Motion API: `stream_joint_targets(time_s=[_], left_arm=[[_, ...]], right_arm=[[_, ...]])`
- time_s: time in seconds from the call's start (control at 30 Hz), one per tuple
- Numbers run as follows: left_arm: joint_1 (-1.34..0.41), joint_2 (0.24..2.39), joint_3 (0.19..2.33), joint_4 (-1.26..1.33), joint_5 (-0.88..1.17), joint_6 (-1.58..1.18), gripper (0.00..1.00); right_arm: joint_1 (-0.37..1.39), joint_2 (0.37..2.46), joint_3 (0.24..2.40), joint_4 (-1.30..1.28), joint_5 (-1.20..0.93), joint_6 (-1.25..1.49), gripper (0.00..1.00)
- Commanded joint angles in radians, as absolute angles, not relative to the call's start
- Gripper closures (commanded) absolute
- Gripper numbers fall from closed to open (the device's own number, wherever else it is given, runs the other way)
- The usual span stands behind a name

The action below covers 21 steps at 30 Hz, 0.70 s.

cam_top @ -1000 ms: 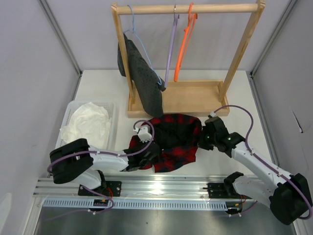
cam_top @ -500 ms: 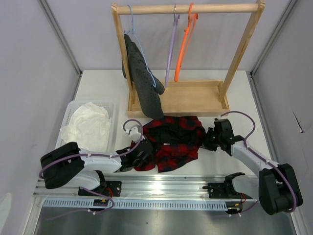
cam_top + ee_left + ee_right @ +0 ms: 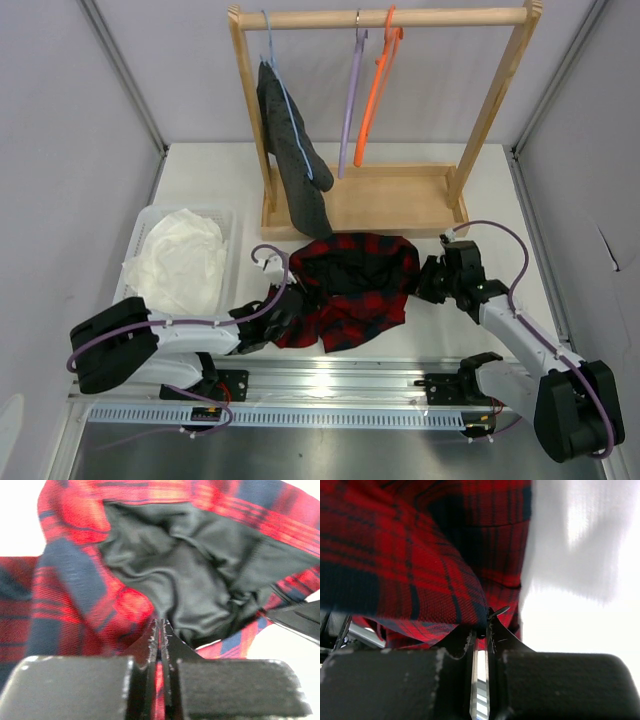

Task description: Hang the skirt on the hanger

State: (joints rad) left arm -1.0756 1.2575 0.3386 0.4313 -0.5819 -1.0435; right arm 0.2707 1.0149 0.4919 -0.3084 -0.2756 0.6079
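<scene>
The skirt (image 3: 352,290) lies rumpled on the counter (image 3: 200,180) at lower centre. The left gripper (image 3: 284,312) is closed on nothing over it, and the right gripper (image 3: 427,280) has its jaws pinching one edge of the skirt.

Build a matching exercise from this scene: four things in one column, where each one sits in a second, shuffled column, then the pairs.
Things
1. skirt
2. lilac hanger
3. white cloth
4. grey garment

Places
A. hanging bare from the wooden rail
B. in the basket
C. crumpled on the table
D. draped on the blue hanger

Pairs: 1-C, 2-A, 3-B, 4-D
</scene>
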Motion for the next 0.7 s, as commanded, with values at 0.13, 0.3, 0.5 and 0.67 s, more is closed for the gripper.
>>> stream_joint_targets(time_s=[0.13, 0.3, 0.5, 0.67], left_arm=[[-1.068, 1.183, 0.342, 0.655, -0.465, -0.801, 0.78], [-1.068, 1.187, 0.449, 0.683, -0.387, -0.640, 0.63], [-1.069, 1.443, 0.766, 0.562, -0.221, -0.417, 0.46], [-1.075, 1.606, 0.870, 0.539, -0.199, -0.362, 0.39]], right_arm=[[0.270, 0.950, 0.554, -0.288, -0.368, 0.581, 1.00], [0.290, 0.907, 0.577, -0.354, -0.334, 0.549, 1.00], [0.307, 0.902, 0.575, -0.359, -0.338, 0.532, 1.00], [0.314, 0.911, 0.591, -0.373, -0.330, 0.514, 1.00]])
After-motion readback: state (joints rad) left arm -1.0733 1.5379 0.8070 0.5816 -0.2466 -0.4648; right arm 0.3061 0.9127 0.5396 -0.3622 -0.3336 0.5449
